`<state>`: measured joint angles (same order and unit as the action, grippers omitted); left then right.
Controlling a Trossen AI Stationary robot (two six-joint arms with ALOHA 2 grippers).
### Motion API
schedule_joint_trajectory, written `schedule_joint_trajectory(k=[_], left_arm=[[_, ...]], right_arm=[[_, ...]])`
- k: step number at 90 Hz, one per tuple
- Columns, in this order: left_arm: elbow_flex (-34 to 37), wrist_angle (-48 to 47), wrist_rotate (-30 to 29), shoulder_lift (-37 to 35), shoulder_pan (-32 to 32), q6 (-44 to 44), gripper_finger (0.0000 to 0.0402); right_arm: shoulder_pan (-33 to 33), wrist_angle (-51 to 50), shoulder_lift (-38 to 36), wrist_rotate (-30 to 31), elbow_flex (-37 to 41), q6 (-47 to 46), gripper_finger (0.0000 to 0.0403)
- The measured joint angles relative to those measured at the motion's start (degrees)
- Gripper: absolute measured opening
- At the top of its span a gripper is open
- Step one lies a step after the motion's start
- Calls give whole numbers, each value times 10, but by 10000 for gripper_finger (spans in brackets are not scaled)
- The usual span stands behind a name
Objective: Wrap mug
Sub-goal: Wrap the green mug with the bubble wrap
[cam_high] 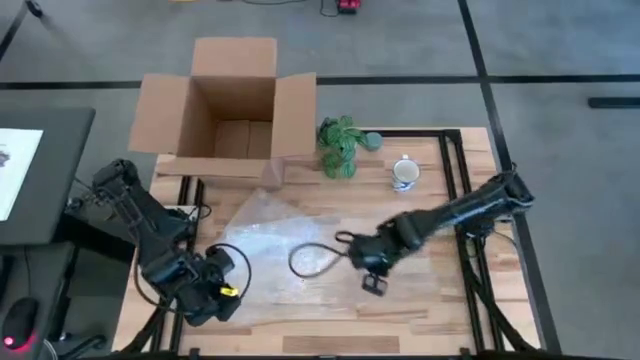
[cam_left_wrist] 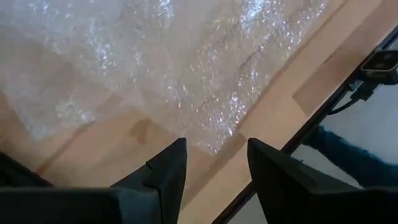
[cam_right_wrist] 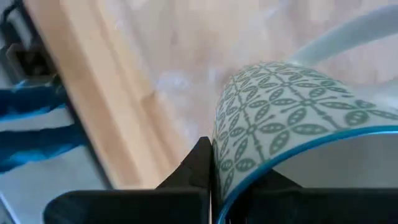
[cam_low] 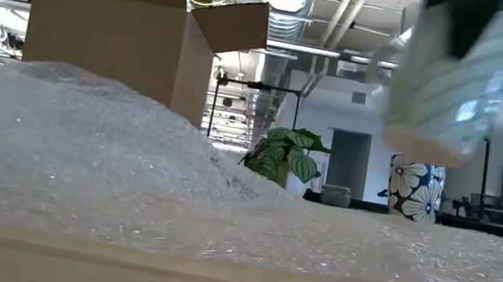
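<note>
No writing reads anywhere. Bubble wrap (cam_high: 290, 245) covers the table's (cam_high: 430, 310) middle. Above its near-right part, the right gripper (cam_right_wrist: 214, 180) clamps the green-patterned mug's (cam_right_wrist: 280, 118) rim. The left gripper (cam_left_wrist: 214, 168) hangs parted over the wrap's near-left edge, empty.

Wooden bench (cam_high: 440, 300) with its load

A clear sheet of bubble wrap (cam_high: 270, 250) lies spread across it; a cardboard box (cam_high: 232, 105), a small green plant (cam_high: 342, 145) and a white cup (cam_high: 404, 173) stand along the far edge.
</note>
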<state>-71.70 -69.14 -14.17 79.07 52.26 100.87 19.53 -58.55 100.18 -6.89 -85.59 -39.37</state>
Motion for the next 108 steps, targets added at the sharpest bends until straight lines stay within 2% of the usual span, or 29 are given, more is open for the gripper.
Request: schedule_joint_trajectory(k=[7, 20, 43, 53, 64, 82, 108], left_arm=[[0, -13, -3, 0, 14, 28, 149], [0, -34, -5, 0, 31, 61, 149], [0, -19, 0, 0, 44, 70, 149], [0, -6, 0, 0, 51, 77, 149], [0, -1, 0, 3, 60, 95, 149], [0, -5, -18, 25, 83, 145, 149], [0, -4, -29, 64, 85, 197, 149]], right_arm=[[-3, 17, 32, -6, -20, 39, 4], [-3, -17, 70, -4, -81, 157, 4], [-22, -91, 79, 9, -126, 338, 4], [-39, -107, 78, 5, -127, 377, 4], [-49, -86, 86, 11, -127, 354, 5], [-24, -36, 116, 11, -127, 229, 6], [-17, -50, 166, 83, -126, 102, 7]])
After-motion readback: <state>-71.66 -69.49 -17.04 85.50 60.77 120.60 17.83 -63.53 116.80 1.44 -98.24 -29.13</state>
